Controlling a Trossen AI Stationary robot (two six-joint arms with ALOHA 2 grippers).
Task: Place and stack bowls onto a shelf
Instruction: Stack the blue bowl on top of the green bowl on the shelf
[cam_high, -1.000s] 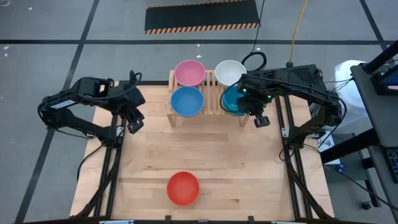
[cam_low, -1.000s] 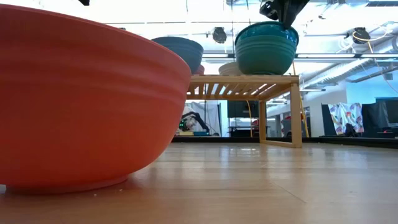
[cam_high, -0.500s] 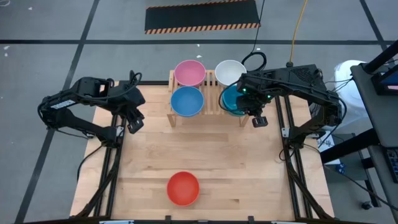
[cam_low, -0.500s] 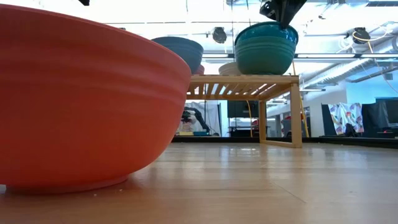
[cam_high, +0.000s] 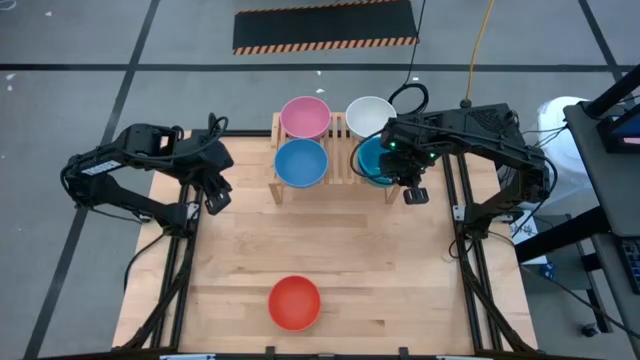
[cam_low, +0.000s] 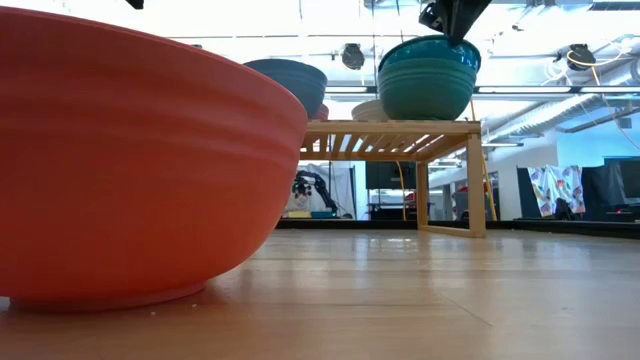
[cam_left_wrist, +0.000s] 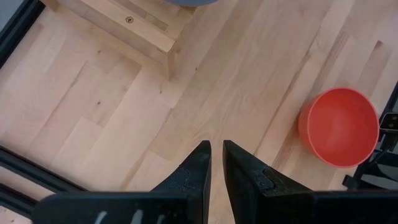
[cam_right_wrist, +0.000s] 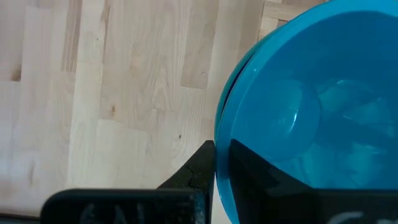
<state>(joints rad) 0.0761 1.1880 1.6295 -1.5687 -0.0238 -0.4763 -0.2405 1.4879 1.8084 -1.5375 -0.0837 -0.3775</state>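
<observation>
The light-wood shelf (cam_high: 340, 150) stands at the table's far edge. On it rest a pink bowl (cam_high: 304, 117), a white bowl (cam_high: 370, 115) and a blue bowl (cam_high: 301, 163). A teal-blue bowl (cam_high: 375, 160) sits nested in a greener bowl (cam_low: 428, 92) on the shelf's near right corner. My right gripper (cam_right_wrist: 222, 149) is above that stack, its fingers slightly apart on either side of the upper bowl's rim. A red bowl (cam_high: 295, 302) rests on its base near the table's front edge. My left gripper (cam_left_wrist: 216, 149) hovers over the table's left part, narrowly open, with nothing in it. My right gripper comes from above, pointing steeply down, with one finger (cam_right_wrist: 199, 171) outside the teal-blue bowl's near right rim (cam_right_wrist: 219, 124) and the other inside the bowl. Whether either finger touches the rim I cannot tell. The bowl sits upright, nested in the bowl beneath.
Bare wooden tabletop (cam_high: 330, 240) lies between the shelf and the red bowl. In the low view the red bowl (cam_low: 130, 160) fills the left foreground. Black frame rails run along the table's left and right sides.
My right gripper has rolled a little about its own axis while staying above the teal-blue bowl. The bowls on the shelf and the red bowl have stayed where they were.
</observation>
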